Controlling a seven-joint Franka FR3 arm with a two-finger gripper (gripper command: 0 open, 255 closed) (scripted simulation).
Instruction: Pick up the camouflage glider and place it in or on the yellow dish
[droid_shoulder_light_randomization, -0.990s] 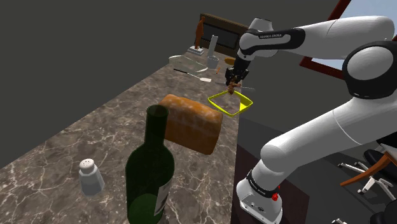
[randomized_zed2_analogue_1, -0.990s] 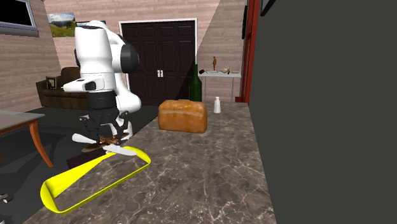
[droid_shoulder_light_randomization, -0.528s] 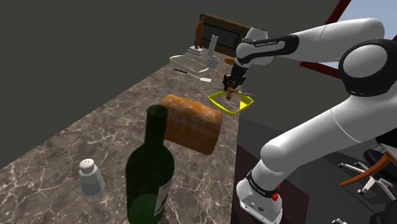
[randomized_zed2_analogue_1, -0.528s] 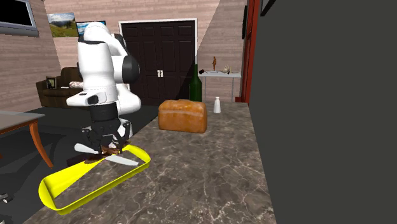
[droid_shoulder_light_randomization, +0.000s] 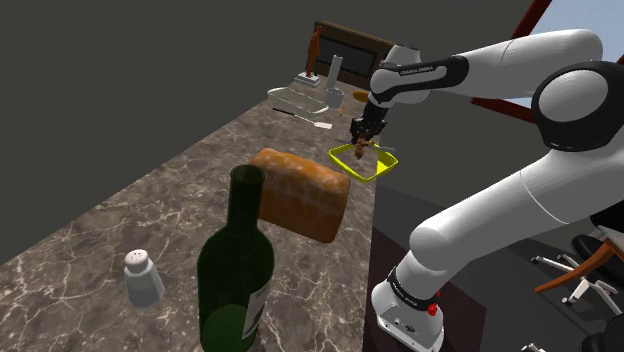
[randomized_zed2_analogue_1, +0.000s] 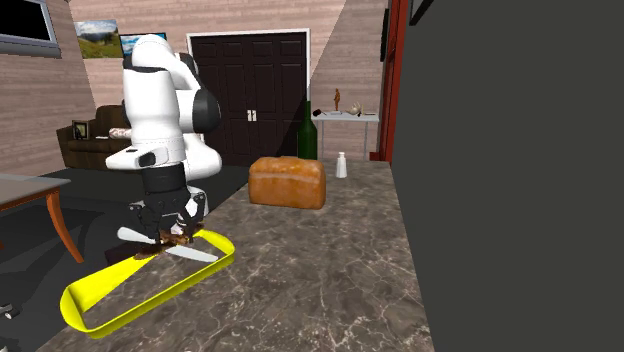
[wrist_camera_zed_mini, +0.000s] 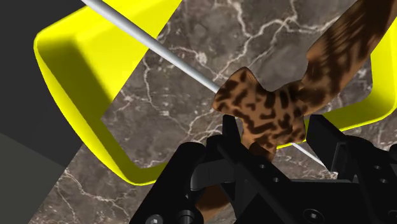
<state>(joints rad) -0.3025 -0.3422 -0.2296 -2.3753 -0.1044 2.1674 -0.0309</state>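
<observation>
Gripper (droid_shoulder_light_randomization: 362, 136): I see its black fingers pinched on the glider's brown-spotted body.
Glider (wrist_camera_zed_mini: 262, 116): I read it as held low over the yellow dish, one pale wing reaching across it.
Yellow dish (randomized_zed2_analogue_1: 98, 301): sits at the marble counter's (randomized_zed2_analogue_1: 330, 270) edge, well apart from the bread loaf (droid_shoulder_light_randomization: 300, 192).

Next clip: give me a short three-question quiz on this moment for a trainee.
1. True or false: the gripper is shut on the glider.
2. The glider is held over: A) the loaf, B) the dish, C) the shaker.
3. What colour is the bottle?
Key: 1 true; 2 B; 3 green.
</observation>
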